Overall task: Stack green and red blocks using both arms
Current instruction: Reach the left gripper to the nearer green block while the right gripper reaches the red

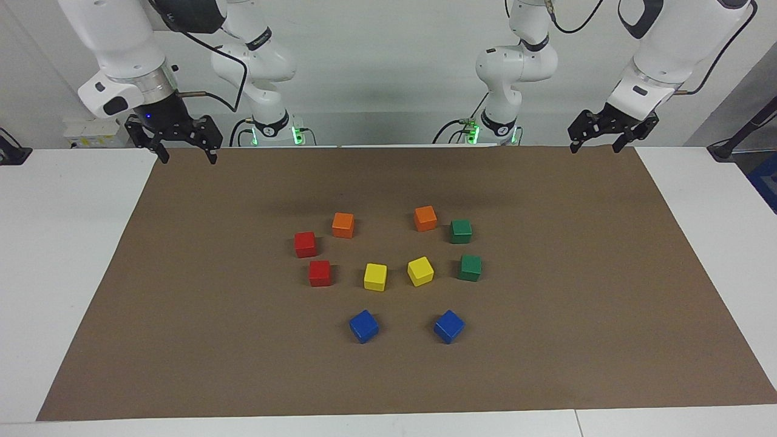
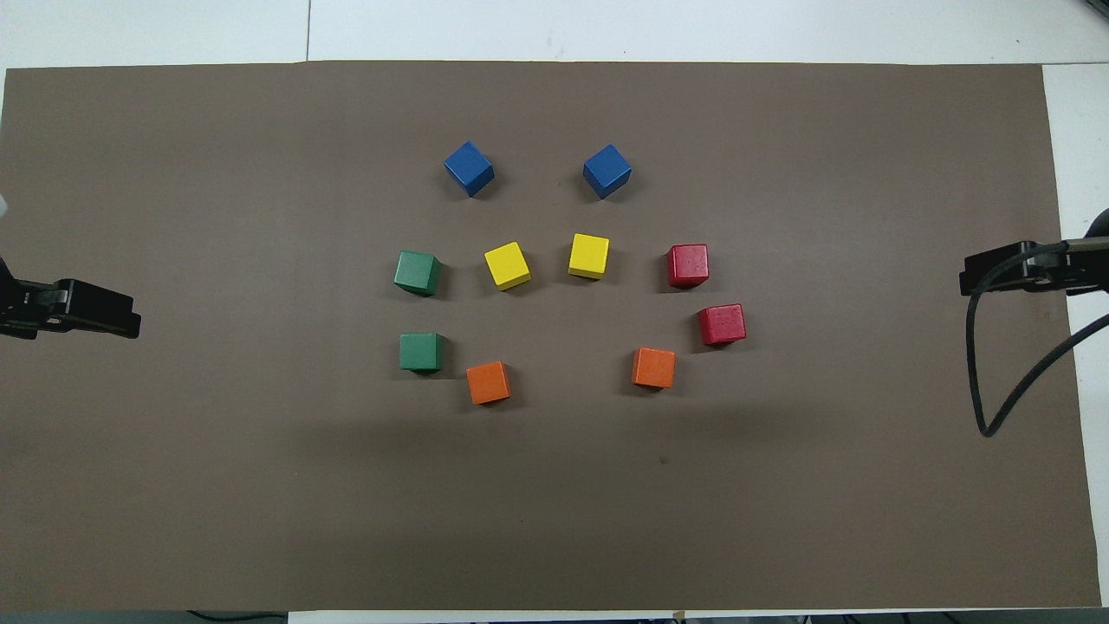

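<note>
Two dark green blocks lie toward the left arm's end of the cluster, one (image 1: 461,230) (image 2: 421,352) nearer to the robots than the other (image 1: 469,267) (image 2: 417,272). Two bright red blocks lie toward the right arm's end, one (image 1: 305,244) (image 2: 722,324) nearer than the other (image 1: 320,273) (image 2: 688,264). All four rest apart on the brown mat (image 1: 182,340). My left gripper (image 1: 595,149) hangs open and empty over the mat's edge at its own end. My right gripper (image 1: 187,159) hangs open and empty over the mat's edge at its end.
Two orange cubes (image 1: 343,224) (image 1: 425,218) lie nearest the robots. Two yellow cubes (image 1: 375,277) (image 1: 420,271) sit in the middle, and two blue cubes (image 1: 363,326) (image 1: 449,326) lie farthest. A black cable (image 2: 988,381) loops below the right gripper.
</note>
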You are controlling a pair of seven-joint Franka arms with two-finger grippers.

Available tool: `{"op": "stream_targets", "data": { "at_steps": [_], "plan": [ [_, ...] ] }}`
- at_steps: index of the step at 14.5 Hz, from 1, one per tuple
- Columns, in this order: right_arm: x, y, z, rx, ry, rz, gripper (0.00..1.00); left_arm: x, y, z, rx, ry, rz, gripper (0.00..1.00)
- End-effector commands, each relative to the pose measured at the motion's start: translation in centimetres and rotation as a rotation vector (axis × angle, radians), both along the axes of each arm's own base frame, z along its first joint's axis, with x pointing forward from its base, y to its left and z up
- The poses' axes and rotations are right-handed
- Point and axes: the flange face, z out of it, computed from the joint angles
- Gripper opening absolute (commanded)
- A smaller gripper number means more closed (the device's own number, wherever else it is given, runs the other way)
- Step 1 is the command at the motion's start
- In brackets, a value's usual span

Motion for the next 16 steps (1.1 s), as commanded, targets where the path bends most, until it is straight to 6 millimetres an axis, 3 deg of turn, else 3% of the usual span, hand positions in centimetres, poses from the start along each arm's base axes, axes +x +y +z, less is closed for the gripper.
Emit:
{"op": "stream_targets", "data": {
  "at_steps": [1,4,9,11,16],
  "plan": [
    [0.4,-0.5,0.0,-0.006,-0.007,0.018,1.0,-0.8,0.0,0.1,0.007,-0.003,0.003,1.0],
    [0.2,1.1,-1.0,0.005,-0.011,-0.011,1.0,-0.7,0.4,0.1,0.006,-0.008,0.011,1.0],
    [0.2,9.3,-4.4,0.011,-0.039,-0.017,1.0,-1.0,-0.1,0.0,0.007,-0.008,0.008,1.0],
    [0.0,11.5,-6.7,0.015,-0.049,-0.03,1.0,-1.1,-1.4,-0.5,0.007,-0.017,-0.016,1.0],
    [-0.4,13.6,-12.1,0.018,-0.045,0.01,1.0,-2.5,-6.7,-4.7,-0.003,-0.109,-0.096,1.0]
  ]
}}
